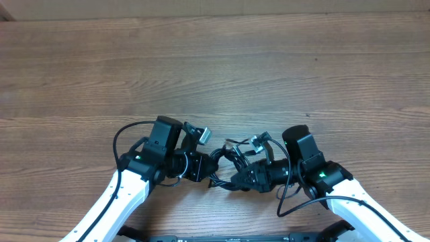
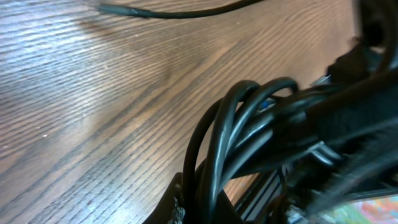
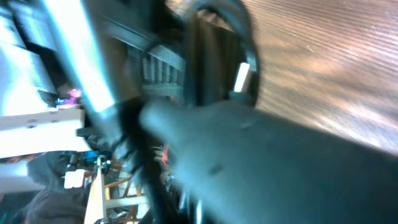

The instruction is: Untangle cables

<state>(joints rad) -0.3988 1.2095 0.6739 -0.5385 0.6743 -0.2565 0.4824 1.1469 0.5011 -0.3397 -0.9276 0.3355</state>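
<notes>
The cables (image 1: 225, 165) are a knot of thin black cords bunched between my two grippers at the table's near middle. One silvery camera (image 1: 203, 135) sticks up on the left wrist, and another camera sits on the right. My left gripper (image 1: 201, 166) is shut on the cables; in the left wrist view several black loops (image 2: 236, 137) run through its fingers (image 2: 205, 208). My right gripper (image 1: 246, 177) is in the knot from the right. The right wrist view is blurred: a cable loop (image 3: 217, 50) shows, but the jaws are hidden.
A thicker black wire (image 1: 127, 134) loops out from the left arm, and another (image 1: 295, 205) hangs by the right arm. A single black cord (image 2: 174, 12) end sticks out above the wooden table (image 1: 215, 60) at the top of the left wrist view.
</notes>
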